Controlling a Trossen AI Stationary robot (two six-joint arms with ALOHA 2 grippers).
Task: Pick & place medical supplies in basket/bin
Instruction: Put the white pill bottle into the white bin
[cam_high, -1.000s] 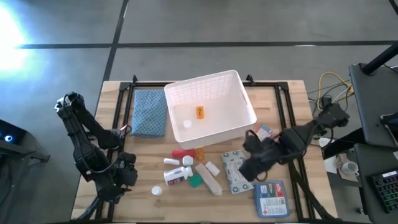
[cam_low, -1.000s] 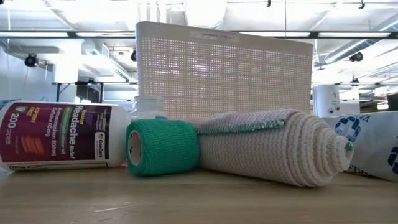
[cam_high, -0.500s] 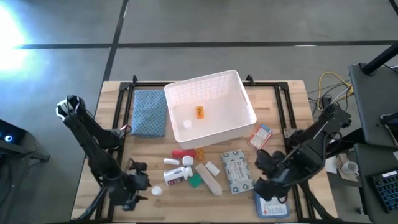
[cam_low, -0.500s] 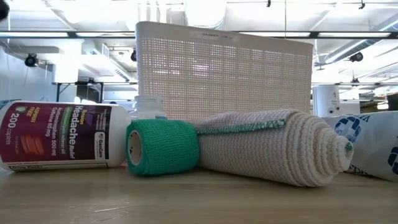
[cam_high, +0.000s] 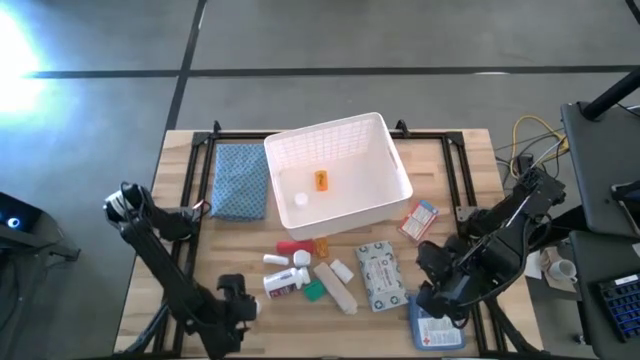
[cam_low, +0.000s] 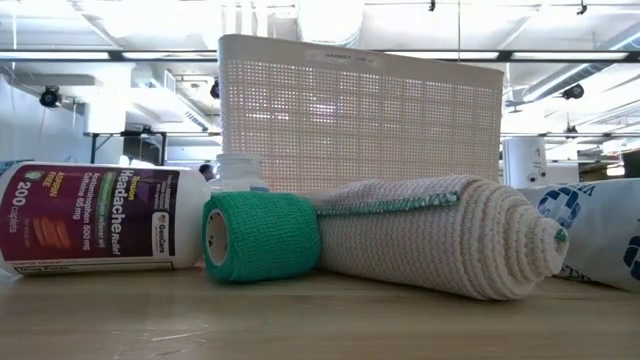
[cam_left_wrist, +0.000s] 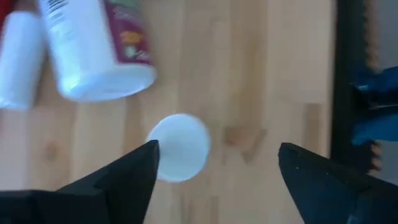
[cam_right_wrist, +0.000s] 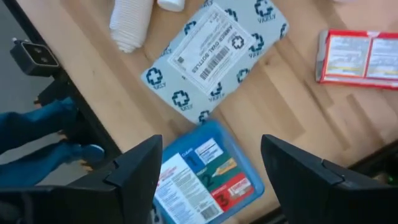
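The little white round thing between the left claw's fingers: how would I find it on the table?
Start at the big white basket, then follow the supplies toward the near edge. Left of the lying headache bottle sits a small white cap, alone, flat and round.

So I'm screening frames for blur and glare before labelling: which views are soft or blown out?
Left wrist view: soft throughout, the white cap and pill bottle smeared. Right wrist view: package print readable, mildly soft. High view: glare on the floor at upper left. Low view: sharp, bright ceiling lights behind the basket.
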